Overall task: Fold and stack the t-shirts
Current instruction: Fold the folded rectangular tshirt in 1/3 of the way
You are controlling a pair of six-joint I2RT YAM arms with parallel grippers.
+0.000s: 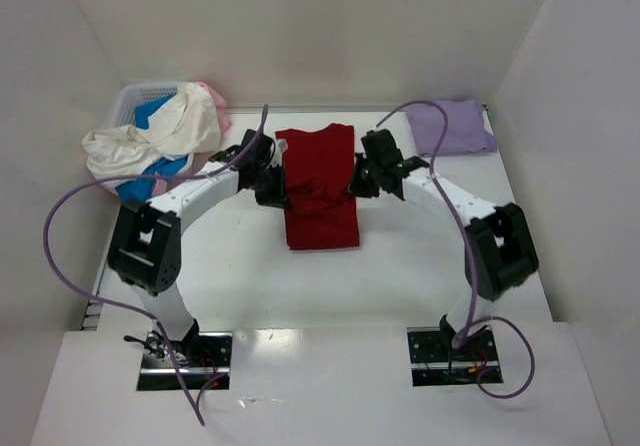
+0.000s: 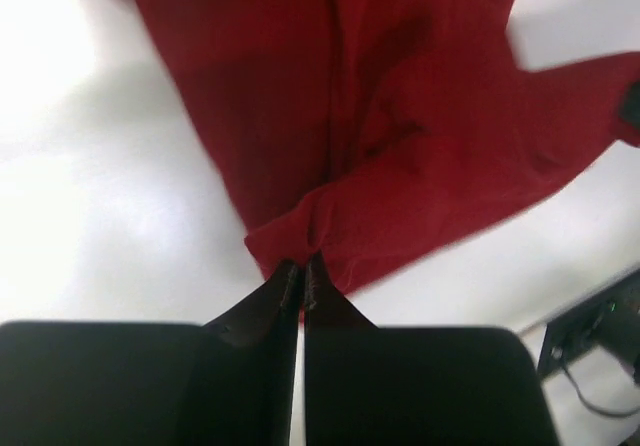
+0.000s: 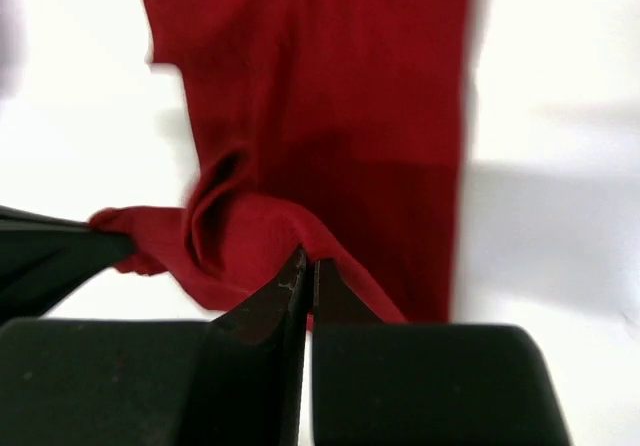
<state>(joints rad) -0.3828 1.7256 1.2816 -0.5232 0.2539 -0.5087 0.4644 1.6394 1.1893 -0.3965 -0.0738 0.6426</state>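
Cloth is pinched in both claws. The left gripper point(image 2: 303, 269) has its two fingers pressed together with no gap showing, and their tips bite the near edge of the dark red shirt point(image 1: 320, 184) where the hem bunches into a small fold. The right gripper point(image 3: 305, 264) is closed just as tightly, its tips nipping a raised ridge of the same shirt, which puckers and curls around them. In the overhead view the two claws sit on opposite sides of the shirt, the left one at its left edge and the right one at its right edge, roughly level with each other at about mid-length.

The dark red shirt lies in the middle of the table point(image 1: 250, 276), narrowed into a long upright strip. A lavender shirt point(image 1: 452, 128) rests folded flat at the back right corner, well apart from the arms. At the back left stands a white basket point(image 1: 135, 96), with a cream shirt point(image 1: 150, 138) spilling over its front rim, a blue shirt point(image 1: 152, 114) tangled under it and a pink shirt point(image 1: 214, 97) at its right side.
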